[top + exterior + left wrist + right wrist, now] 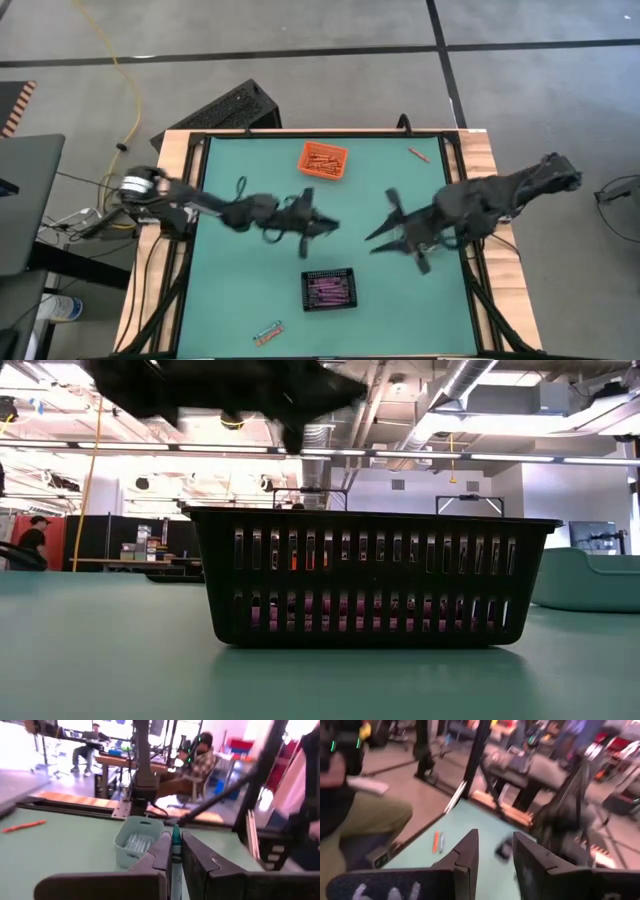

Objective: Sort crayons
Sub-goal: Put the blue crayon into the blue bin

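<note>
left gripper (172, 857) clamps a teal crayon (176, 851); right gripper (495, 851) apart, empty. bins part-filled; strays (268, 333) remain on counter (240, 290).

free: open green mat along the left side and mid-table | blocked: orange bin (323, 159) far centre, black bin (329, 289) near centre | strays: two crayons (267, 333) near edge
</note>
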Action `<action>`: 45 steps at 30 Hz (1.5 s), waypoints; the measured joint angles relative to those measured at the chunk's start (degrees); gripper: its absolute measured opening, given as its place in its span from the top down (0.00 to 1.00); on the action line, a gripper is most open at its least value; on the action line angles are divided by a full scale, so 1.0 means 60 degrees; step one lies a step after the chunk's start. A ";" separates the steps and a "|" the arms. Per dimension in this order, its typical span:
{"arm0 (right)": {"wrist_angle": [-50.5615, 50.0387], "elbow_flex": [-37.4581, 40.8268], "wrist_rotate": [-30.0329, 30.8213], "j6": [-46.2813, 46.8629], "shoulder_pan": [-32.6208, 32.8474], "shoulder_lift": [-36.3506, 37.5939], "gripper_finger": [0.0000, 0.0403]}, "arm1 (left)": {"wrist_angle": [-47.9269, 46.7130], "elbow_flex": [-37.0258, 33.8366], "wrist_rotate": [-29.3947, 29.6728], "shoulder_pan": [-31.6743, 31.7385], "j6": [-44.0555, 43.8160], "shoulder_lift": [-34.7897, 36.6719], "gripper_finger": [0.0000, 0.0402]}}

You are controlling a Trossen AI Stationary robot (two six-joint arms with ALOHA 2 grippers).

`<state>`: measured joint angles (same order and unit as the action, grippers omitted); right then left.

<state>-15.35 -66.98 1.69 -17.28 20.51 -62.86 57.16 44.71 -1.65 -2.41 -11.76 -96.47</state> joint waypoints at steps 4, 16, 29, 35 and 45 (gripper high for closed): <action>0.0058 0.0000 -0.0003 0.0123 -0.0468 0.0788 0.71 | 0.0676 0.1385 -0.1753 0.0878 -0.1222 -0.1740 0.96; -0.0714 0.0000 -0.0007 0.0233 -0.1604 0.1472 0.71 | -0.0152 0.7313 -0.3556 0.1378 -0.2297 -0.6301 0.96; -0.1029 0.0004 -0.0040 0.0306 -0.1737 0.1215 0.71 | -0.2656 1.1893 -0.3889 0.1427 -0.2321 -0.8658 0.95; -0.1231 0.0004 -0.0044 0.0467 -0.1737 0.1208 0.71 | -0.3852 1.1966 -0.2602 0.1334 -0.1285 -0.8723 0.90; -0.1362 0.0004 -0.0040 0.0656 -0.1737 0.1208 0.71 | -0.5231 1.1966 -0.3301 0.1207 0.0263 -0.8496 0.68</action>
<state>-23.53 -66.96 1.45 -13.34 10.09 -55.61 25.77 116.51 -21.45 4.83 -10.18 -147.45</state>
